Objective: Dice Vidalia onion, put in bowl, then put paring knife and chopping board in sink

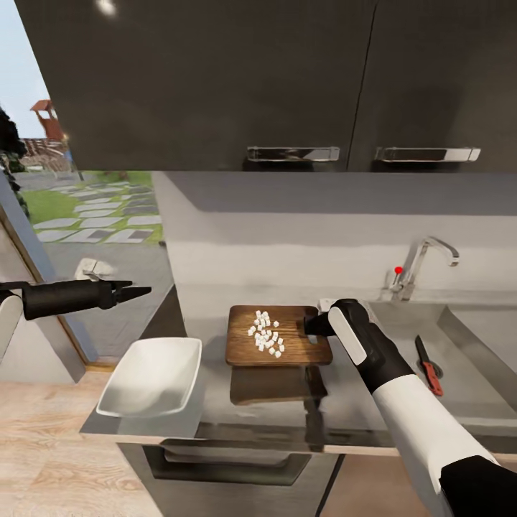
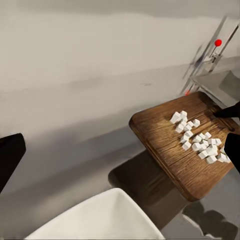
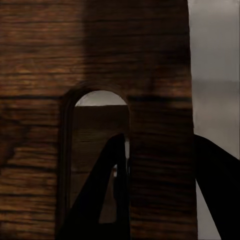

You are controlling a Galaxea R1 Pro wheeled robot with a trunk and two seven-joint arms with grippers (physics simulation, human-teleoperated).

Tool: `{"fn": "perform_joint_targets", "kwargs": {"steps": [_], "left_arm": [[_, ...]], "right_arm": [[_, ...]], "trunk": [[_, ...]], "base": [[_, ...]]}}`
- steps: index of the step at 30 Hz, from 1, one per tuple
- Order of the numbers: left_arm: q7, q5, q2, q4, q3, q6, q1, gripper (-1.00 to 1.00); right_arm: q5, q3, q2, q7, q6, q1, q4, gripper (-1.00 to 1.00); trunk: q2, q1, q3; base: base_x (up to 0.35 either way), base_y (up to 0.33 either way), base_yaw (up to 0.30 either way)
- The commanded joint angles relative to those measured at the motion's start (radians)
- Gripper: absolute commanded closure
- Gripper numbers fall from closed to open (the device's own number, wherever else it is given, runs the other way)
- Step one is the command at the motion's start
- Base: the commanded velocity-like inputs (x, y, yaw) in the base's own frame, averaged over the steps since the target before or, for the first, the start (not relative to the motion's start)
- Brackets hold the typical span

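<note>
Two chrome cabinet handles (image 1: pixel 293 154) gleam above; outside the window, stepping stones (image 1: pixel 100 215) cross grass.

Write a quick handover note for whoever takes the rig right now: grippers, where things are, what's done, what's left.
Right gripper: at the board's handle end, one finger through the slot, jaws shut on the board.
Left gripper: hanging free above the counter's left end, holding nothing; open or shut, can't tell.
Board looks lifted off the counter, its shadow below, with the diced onion on top.
Bowl: empty, left of the board.
Knife: already in the sink.
Done: dicing, knife away.
Left: onion into the bowl, then board into the sink.
</note>
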Motion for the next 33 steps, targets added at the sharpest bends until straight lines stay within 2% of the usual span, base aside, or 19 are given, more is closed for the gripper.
{"fn": "perform_joint_targets", "kwargs": {"steps": [1,33], "left_arm": [[-0.005,-0.003,0.0,0.0,0.0,0.004,-0.001,-1.0],[-0.005,-0.003,0.0,0.0,-0.001,0.004,-0.001,-1.0]], "right_arm": [[-0.01,0.002,0.0,-0.009,0.002,-0.001,-0.001,1.0],[-0.01,0.002,0.0,-0.009,0.002,-0.001,-0.001,1.0]], "trunk": [[-0.001,0.0,0.0],[-0.001,0.0,0.03]], "base": [[0.0,0.0,0.203],[0.0,0.0,0.19]]}}
